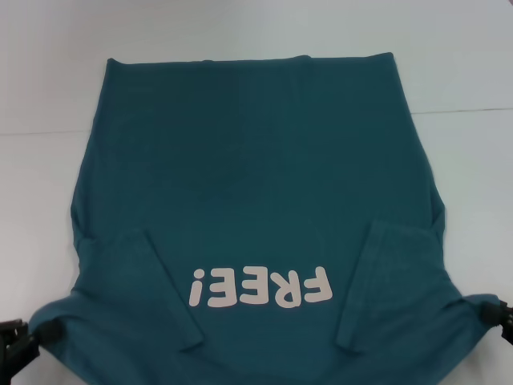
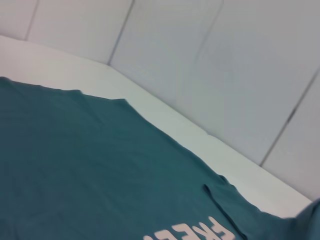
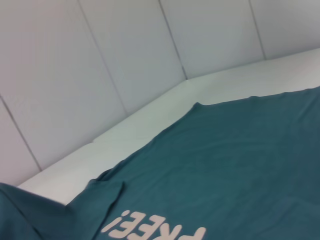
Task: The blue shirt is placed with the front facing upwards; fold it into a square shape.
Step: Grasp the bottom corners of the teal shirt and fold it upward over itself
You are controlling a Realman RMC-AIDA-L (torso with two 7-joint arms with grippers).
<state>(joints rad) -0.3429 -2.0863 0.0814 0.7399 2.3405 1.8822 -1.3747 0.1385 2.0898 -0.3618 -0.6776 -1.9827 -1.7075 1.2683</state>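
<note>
Bearing everything: a pale white table, matte and plain, running out to both sides and on toward the far edge. Lying directly on it, spread flat: the blue shirt, front side up, taking up most of the middle. Far hem sitting straight across the tabletop, well short of the table's back edge. Both sleeves resting folded inward over the chest, flanking the white "FREE!" lettering (reading upside down from the head view). Near corners lifting slightly off the surface at either side. Beyond the table's far rim, rising: a pale panelled wall.
</note>
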